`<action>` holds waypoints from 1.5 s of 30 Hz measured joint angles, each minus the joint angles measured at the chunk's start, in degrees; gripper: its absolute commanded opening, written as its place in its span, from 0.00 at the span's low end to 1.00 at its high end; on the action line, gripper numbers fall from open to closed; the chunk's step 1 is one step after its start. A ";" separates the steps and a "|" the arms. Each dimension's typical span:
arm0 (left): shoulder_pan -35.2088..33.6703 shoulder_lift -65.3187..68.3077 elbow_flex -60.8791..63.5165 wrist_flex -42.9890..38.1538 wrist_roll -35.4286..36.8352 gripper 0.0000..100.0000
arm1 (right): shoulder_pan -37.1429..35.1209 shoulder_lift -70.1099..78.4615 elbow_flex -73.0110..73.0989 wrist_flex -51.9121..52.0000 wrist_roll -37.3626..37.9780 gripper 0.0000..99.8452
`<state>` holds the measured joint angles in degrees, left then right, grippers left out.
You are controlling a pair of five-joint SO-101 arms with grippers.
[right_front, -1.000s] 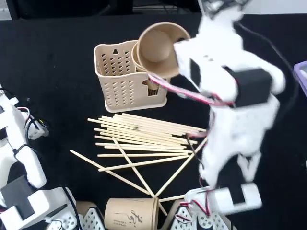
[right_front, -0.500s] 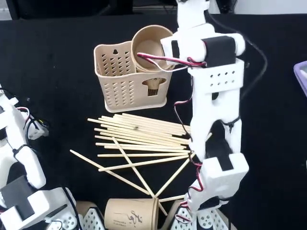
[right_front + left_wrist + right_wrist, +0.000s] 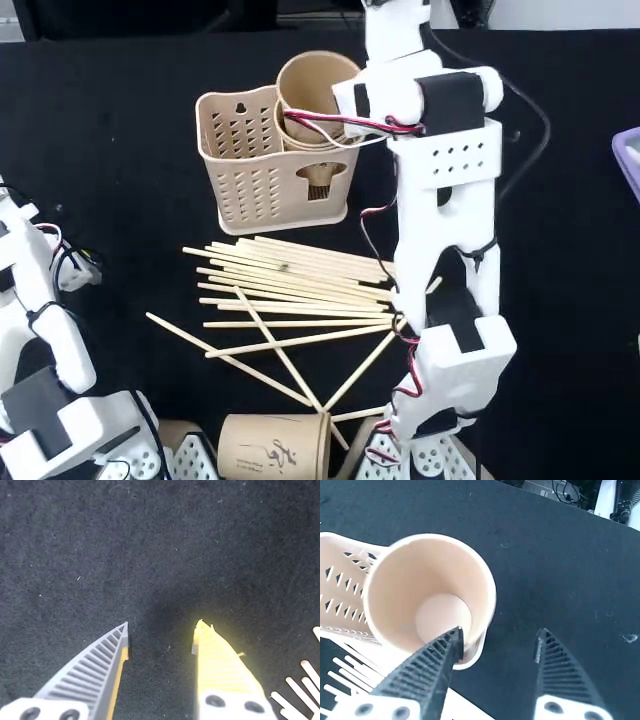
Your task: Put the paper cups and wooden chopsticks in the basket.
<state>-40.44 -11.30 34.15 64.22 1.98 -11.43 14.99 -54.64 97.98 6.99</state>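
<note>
A beige plastic basket with slotted walls stands toward the table's far edge. It holds 3 smooth tan paper cups, nested upright. The right tool hangs released, straddling the upper cup's rim. Thin wooden chopsticks lie scattered mid-table. A 4th cup lies sideways at the near edge. The left tool gapes above the table's fuzzy black surface.
</note>
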 measured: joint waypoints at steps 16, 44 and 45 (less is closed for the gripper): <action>0.00 0.00 0.00 0.00 0.00 0.21 | -0.88 -8.79 6.59 1.49 0.53 0.21; 3.08 0.00 0.97 -0.26 0.00 0.21 | -22.24 -85.71 122.81 -16.62 44.92 0.23; 3.08 0.00 0.97 -0.88 0.00 0.21 | -22.68 -85.71 123.16 -16.53 45.89 0.24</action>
<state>-37.36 -11.30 35.12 63.34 1.98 -34.11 -70.73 68.53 81.45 52.88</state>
